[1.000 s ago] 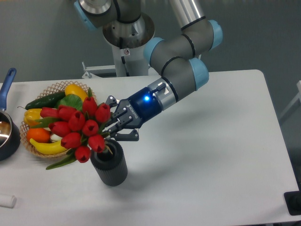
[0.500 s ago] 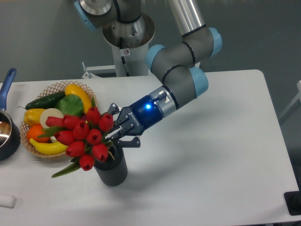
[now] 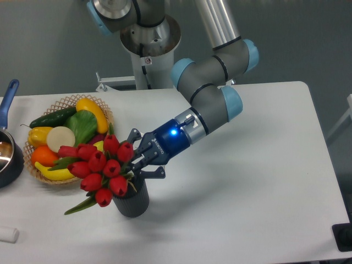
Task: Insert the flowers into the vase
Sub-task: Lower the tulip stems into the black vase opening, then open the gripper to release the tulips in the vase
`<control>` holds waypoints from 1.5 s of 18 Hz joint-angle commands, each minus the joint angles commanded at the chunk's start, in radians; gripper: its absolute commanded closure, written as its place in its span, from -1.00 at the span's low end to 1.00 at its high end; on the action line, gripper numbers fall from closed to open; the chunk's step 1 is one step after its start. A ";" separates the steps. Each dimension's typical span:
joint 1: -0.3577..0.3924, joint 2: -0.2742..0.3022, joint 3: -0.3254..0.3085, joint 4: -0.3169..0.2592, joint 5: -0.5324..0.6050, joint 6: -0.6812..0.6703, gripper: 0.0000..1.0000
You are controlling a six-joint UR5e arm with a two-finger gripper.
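The flowers [image 3: 100, 168], a bunch of red tulip buds with green leaves, lean out to the left over the vase [image 3: 133, 202], a short dark grey ribbed cylinder on the white table. Their stem ends reach the vase's mouth, which the buds mostly hide. My gripper [image 3: 136, 160] comes in from the upper right, just above the vase's rim, and is shut on the flowers' stems. A blue light glows on the wrist.
A wicker basket [image 3: 61, 100] with fruit and vegetables stands left of the bunch, close to the buds. A dark pot [image 3: 7, 160] with a blue handle is at the left edge. A small white object [image 3: 8, 235] lies at the front left.
My gripper has moved down and a little right with the flowers. The bunch has come off the basket side and sunk lower onto the vase's mouth.
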 joint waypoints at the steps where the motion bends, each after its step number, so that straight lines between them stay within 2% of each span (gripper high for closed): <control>1: 0.000 -0.002 -0.005 0.000 0.000 0.008 0.53; 9: -0.005 -0.020 -0.005 0.000 0.028 0.031 0.45; 10: -0.005 -0.026 -0.005 -0.002 0.028 0.038 0.33; 12: -0.005 -0.031 -0.003 0.000 0.028 0.060 0.21; 16: -0.005 -0.031 -0.003 0.000 0.028 0.075 -0.30; 18: -0.005 -0.032 -0.003 0.000 0.028 0.081 -0.38; 19: -0.005 -0.032 -0.003 0.000 0.028 0.081 -0.49; 22: -0.003 -0.029 0.001 0.000 0.028 0.083 -0.92; 23: -0.003 -0.028 0.003 0.000 0.028 0.084 -1.00; 27: 0.003 -0.014 0.012 0.000 0.031 0.084 -1.00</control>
